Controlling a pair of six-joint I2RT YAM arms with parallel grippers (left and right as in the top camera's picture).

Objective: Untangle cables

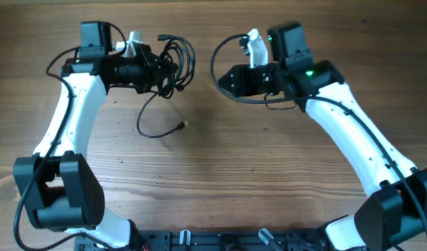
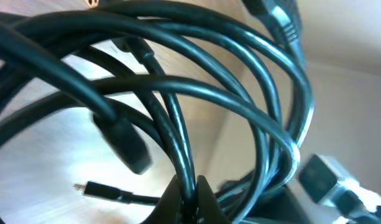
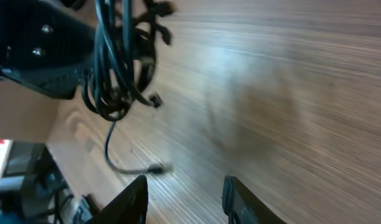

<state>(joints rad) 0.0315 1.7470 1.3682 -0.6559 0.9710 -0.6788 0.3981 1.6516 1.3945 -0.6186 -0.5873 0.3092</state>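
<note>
A brown wood-grain table (image 1: pixel 269 174) fills the scene. Toward its far left side, a bundle of thin black cables (image 1: pixel 175 59) hangs in loose loops from the left gripper (image 1: pixel 159 70). That gripper is clamped on the bundle, and the left wrist view shows strands pinched between its dark fingers (image 2: pixel 206 202). The right gripper (image 3: pixel 185 186) hovers apart from the bundle with its fingers spread and nothing between them. One cord trails down onto the wood and ends in a small silver-tipped plug (image 1: pixel 182 126).
</note>
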